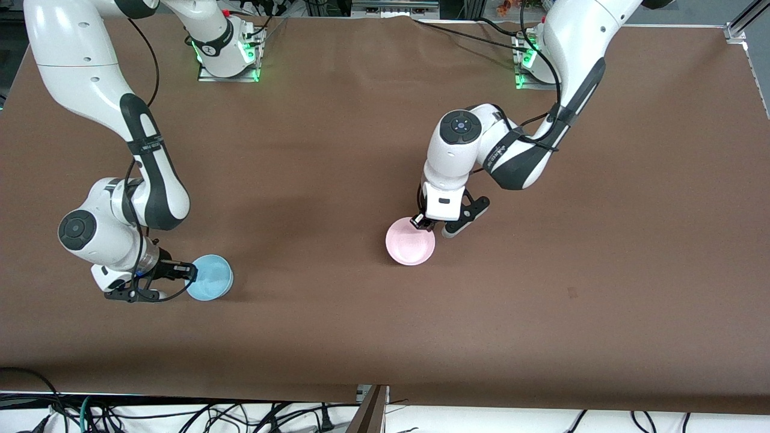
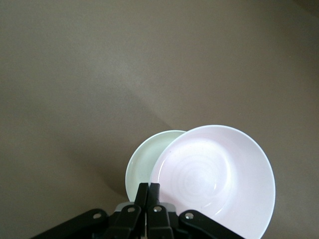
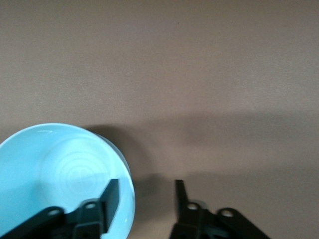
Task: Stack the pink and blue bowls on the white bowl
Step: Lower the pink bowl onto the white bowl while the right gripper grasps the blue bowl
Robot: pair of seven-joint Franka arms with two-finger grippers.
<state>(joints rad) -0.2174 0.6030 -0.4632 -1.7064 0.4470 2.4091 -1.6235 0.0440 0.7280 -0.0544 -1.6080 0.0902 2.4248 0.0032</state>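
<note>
The pale pink bowl (image 1: 410, 243) hangs near the table's middle, and my left gripper (image 1: 420, 224) is shut on its rim. In the left wrist view the pink bowl (image 2: 219, 179) is just above the white bowl (image 2: 142, 164) and covers most of it; the left gripper (image 2: 148, 188) pinches the pink rim. The front view hides the white bowl under the pink one. The light blue bowl (image 1: 210, 276) sits on the table toward the right arm's end. My right gripper (image 1: 194, 272) straddles its rim, open. One finger (image 3: 110, 191) is inside the blue bowl (image 3: 60, 174), the other outside.
Brown cloth (image 1: 541, 270) covers the whole table. The arms' bases (image 1: 228, 57) stand along the edge farthest from the front camera. Cables (image 1: 180, 415) hang below the near edge.
</note>
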